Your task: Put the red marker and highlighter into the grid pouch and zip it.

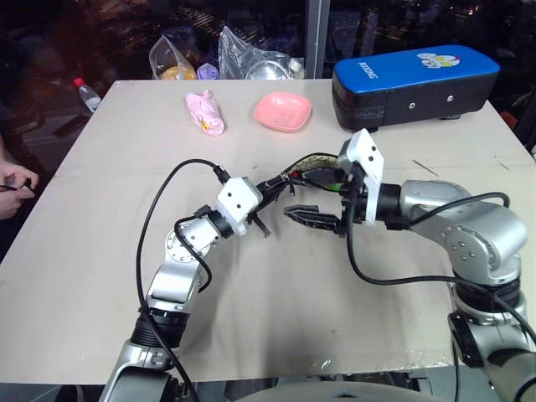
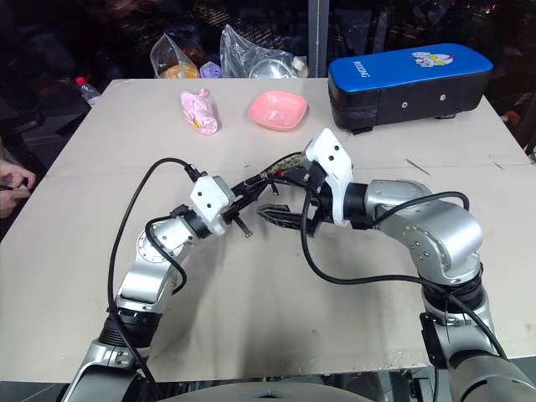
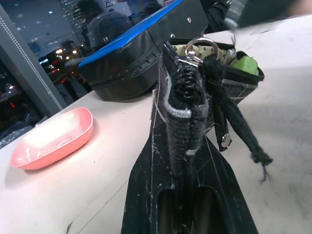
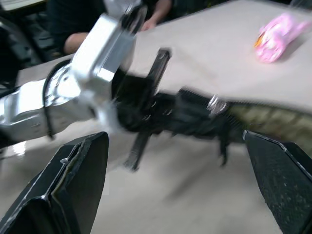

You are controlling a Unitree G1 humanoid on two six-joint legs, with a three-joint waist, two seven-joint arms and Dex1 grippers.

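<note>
Person's hand (image 1: 15, 186): seen at the table's left edge, well apart from the arms
Water bottle (image 1: 86, 94): lying at the far left corner of the table (image 1: 276, 301)
Pink wrapped item (image 1: 206, 113): lying on the far part of the table; a pink dish (image 1: 283, 112) is set just to its right
Left gripper (image 1: 266, 191): clamped shut on the near end of the grid pouch (image 3: 214, 83); the pouch is held up off the table between the two arms
Grid pouch: mouth seen open in the left wrist view; the zipper ring (image 3: 197, 48) stands at the gripped end
Highlighter (image 3: 246, 64): a green end is seen inside the pouch
Red marker: a small red end shows at the pouch, just beside the left gripper's fingers
Right gripper (image 1: 316, 218): fingers spread wide, nothing held; the pouch's gripped end shows between them in the right wrist view
Blue-topped case (image 1: 414, 84): standing at the far right of the table
</note>
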